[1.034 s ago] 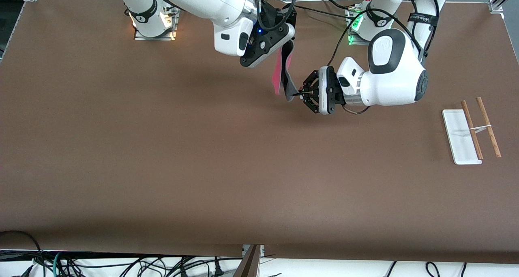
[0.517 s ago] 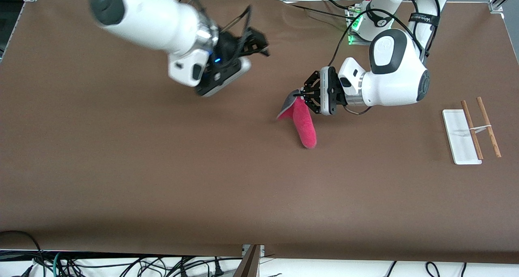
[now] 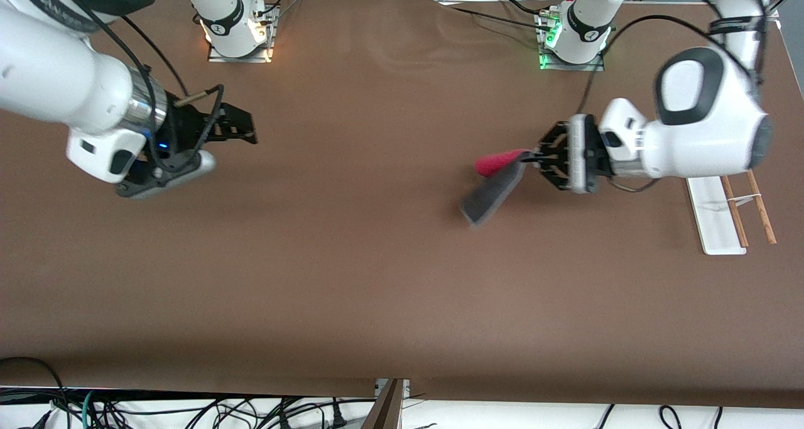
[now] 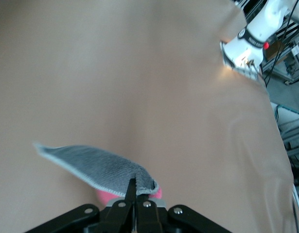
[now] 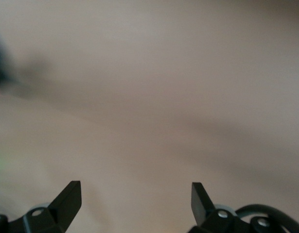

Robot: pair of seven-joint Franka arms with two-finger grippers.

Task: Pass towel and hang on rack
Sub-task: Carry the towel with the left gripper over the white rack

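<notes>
Pink-red fluffy towel (image 3: pixel 496 184), now clamped only by left gripper (image 3: pixel 532 157), has left the spread, withdrawn right gripper (image 3: pixel 248 127): handover complete, wooden-rod rack (image 3: pixel 732 206) next.

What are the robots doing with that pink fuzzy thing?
The left gripper is pinching one edge of the towel and holding it up over the table, so its grey side hangs open. The rack waits at the left arm's end of the table with nothing on its rods yet. The right gripper is open and empty, over the right arm's end of the table.
</notes>
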